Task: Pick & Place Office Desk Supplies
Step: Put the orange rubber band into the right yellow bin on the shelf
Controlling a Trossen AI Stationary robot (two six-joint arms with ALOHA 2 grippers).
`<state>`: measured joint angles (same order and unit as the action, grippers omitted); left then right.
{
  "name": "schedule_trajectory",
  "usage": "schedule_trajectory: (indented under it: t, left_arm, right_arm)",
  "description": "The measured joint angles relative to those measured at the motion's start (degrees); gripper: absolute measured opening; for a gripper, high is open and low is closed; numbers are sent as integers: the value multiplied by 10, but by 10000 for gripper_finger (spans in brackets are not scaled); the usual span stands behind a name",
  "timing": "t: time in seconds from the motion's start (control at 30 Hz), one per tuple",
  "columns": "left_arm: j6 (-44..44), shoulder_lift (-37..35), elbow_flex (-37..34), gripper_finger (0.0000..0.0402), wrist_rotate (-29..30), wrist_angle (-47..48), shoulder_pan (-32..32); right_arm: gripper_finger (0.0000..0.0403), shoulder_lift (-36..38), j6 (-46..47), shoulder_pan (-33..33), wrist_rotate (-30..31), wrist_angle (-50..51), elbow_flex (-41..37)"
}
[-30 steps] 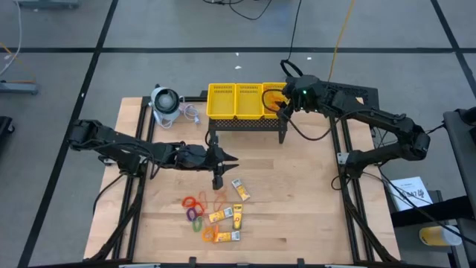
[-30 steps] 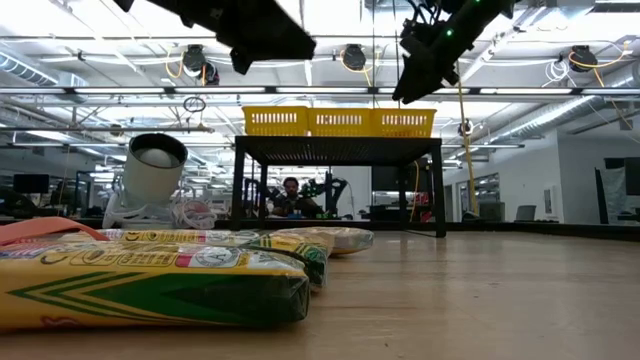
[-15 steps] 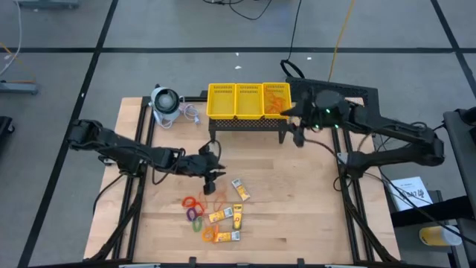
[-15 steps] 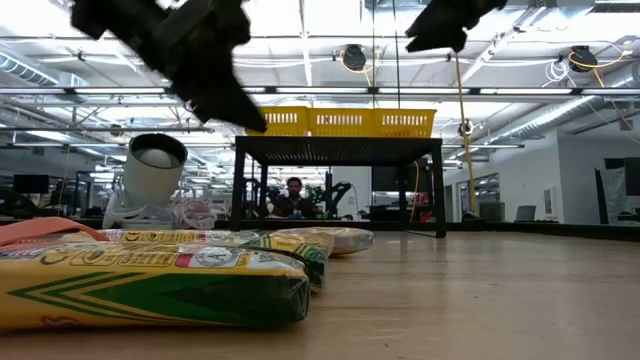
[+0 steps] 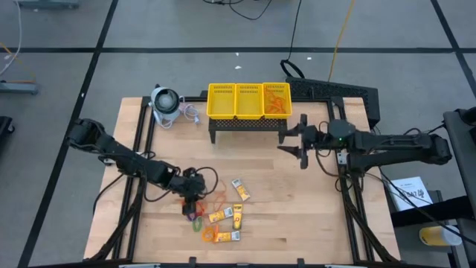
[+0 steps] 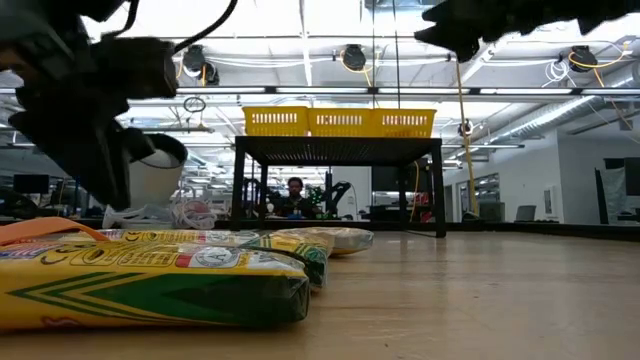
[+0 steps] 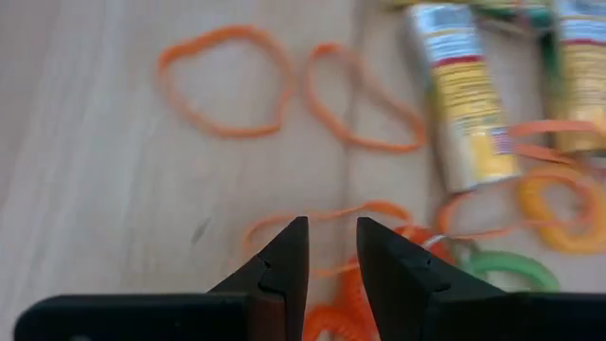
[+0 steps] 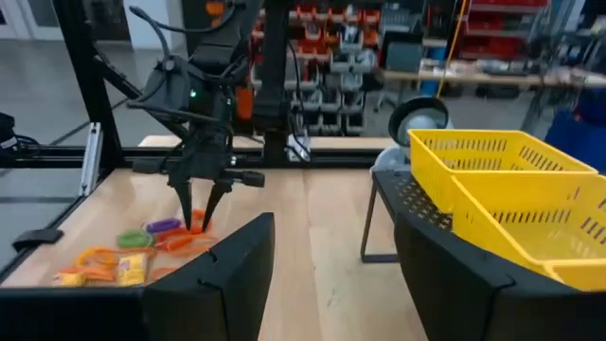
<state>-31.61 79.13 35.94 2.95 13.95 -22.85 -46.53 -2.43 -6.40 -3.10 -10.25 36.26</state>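
Note:
Loose orange rubber bands [image 7: 227, 80] lie flat on the wooden table beside yellow-orange packets [image 5: 236, 216] and green [image 7: 502, 270] and purple [image 5: 197, 214] rings. My left gripper [image 7: 331, 227] points steeply down over this pile, open by a narrow gap, with one orange band [image 7: 284, 220] lying behind its tips; whether it touches the band cannot be told. The right wrist view shows the left gripper [image 8: 201, 220] over the pile too. My right gripper [image 5: 291, 141] hangs level in front of the yellow mesh basket [image 5: 249, 100], half open and empty.
The basket stands on a black stand at the table's far side, with orange bands [image 5: 277, 99] in its right compartment. A grey-white round device [image 5: 165, 103] with a cord sits at the far left. Bare wood lies right of the pile.
My left gripper has gone down and toward the table's near-left, tipping steeply downward until it hangs over the rubber bands. My right gripper has drawn back from above the basket's right compartment toward the near edge and turned level.

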Motion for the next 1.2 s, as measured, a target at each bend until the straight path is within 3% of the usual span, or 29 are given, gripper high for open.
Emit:
schedule_trajectory:
  t: [0.27,0.5,1.07,1.2]
  left_arm:
    - [-80,5,0,99,27,45,-2]
    - [-90,9,0,99,37,22,-2]
    - [-138,104,4,98,48,18,-9]
    - [-133,106,3,69,64,36,-15]
  right_arm:
    - [208,0,-2,2,0,-110,-75]
    - [208,4,-2,2,-1,-114,-77]
    - [208,11,-4,2,-1,-109,-77]
    - [208,11,-4,1,-1,-109,-77]
